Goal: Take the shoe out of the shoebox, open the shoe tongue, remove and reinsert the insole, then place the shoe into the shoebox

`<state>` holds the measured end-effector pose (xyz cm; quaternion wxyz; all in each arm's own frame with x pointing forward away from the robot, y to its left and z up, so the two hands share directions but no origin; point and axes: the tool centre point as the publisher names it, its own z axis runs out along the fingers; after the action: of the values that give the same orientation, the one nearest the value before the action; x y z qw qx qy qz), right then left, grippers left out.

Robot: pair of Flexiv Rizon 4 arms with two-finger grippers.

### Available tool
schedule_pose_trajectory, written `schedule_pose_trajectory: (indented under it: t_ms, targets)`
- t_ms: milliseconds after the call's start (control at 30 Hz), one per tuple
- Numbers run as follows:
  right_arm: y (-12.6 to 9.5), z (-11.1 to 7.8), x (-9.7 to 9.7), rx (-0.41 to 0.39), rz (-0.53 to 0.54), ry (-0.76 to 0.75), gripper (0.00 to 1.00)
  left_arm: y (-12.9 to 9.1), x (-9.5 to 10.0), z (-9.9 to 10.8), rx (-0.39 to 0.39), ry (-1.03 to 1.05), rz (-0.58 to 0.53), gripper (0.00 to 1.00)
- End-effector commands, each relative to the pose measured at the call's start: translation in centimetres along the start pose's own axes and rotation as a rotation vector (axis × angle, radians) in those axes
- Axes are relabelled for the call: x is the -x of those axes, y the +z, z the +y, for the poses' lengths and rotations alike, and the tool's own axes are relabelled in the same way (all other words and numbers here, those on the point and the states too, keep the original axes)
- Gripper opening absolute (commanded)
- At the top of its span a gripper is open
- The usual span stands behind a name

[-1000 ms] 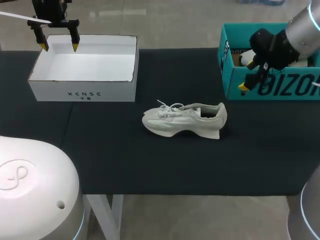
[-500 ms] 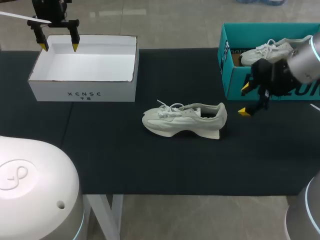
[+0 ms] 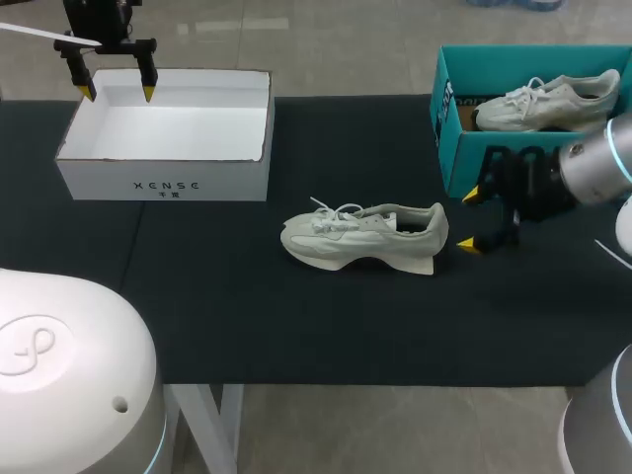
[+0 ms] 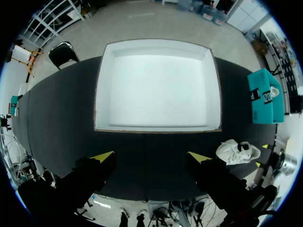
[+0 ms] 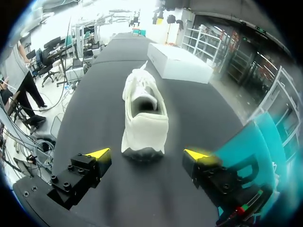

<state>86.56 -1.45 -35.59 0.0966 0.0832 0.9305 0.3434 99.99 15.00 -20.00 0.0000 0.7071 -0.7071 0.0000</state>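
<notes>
White shoe [image 3: 363,237] upright, toe left, heel toward right tool [image 3: 467,218]

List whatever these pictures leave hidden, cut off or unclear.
Pale grey sneaker on the black mat: insole lost in its dark opening, right wrist view; too small, head view.
Teal cardboard shoebox: right end cut by head view's edge, front partly behind right arm.
White sneaker inside it: sole behind box wall.

Your head camera looks down on the shoe [image 3: 365,237] from high up. Your left wrist camera hangs over the white box [image 4: 156,85], far from the shoe. Your right one sits low, close behind its heel. All three see it.
</notes>
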Motion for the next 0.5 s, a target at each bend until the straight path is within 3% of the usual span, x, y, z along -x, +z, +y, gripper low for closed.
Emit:
schedule_pose_trajectory:
  t_ms: [33,500]
  targets:
    - [1.1,-0.8,0.7,0.094,0.017,0.000,1.00,0.0,0.0,0.0,0.000,0.000,0.000,1.00]
    - [3.6,-1.5,0.4,0.151,0.051,0.021,1.00,0.0,0.0,0.0,0.000,0.000,0.000,1.00]
